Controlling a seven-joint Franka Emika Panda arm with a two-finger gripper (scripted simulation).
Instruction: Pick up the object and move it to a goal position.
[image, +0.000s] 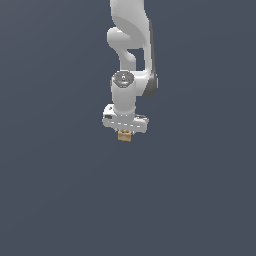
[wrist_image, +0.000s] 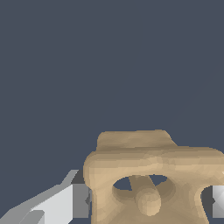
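A flat dark grey-blue ground (image: 60, 200) fills both views. The white Panda arm (image: 131, 50) reaches down from the top of the exterior view, its wrist pointing straight down. Under the wrist sits the white gripper (image: 124, 134), its fingers (wrist_image: 61, 203) drawn in close on either side of the object (image: 124, 135), pads touching the flanks in the wrist view. The tan-brown block pokes out just below the hand, narrower than it; close up, it shows a hollowed face with a small knob inside.
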